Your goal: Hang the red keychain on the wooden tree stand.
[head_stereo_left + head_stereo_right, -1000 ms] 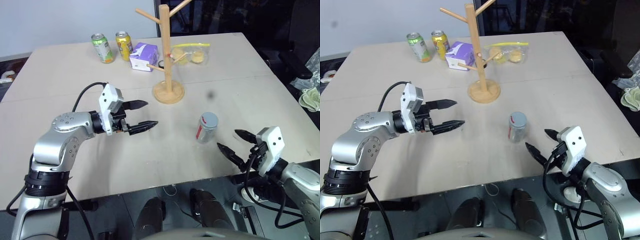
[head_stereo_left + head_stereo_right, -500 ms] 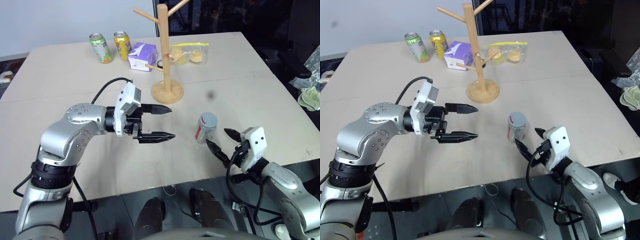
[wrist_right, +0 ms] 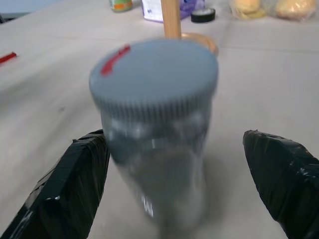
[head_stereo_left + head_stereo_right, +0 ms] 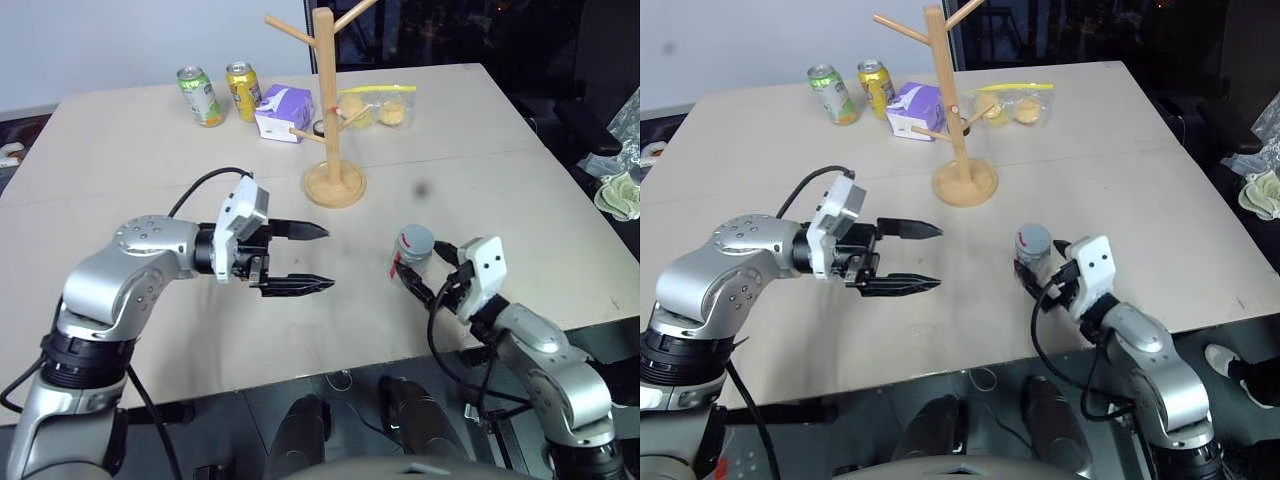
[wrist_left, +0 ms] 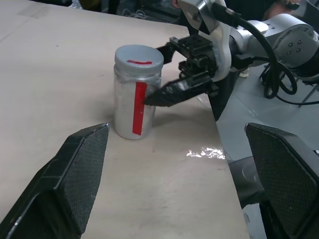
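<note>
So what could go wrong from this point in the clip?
The right gripper is open around the grey-lidded jar, one fingertip already at its side in the left wrist view; a nudge could tip the upright jar, which stands near the table edge. The jar is not the red keychain, so closing here may grab the wrong thing. The open left gripper hovers left of the jar, in front of the wooden tree stand; the arms could crowd each other.

wooden tree stand top cut off by upper edge, grey-lidded jar blurred in right wrist view
</note>
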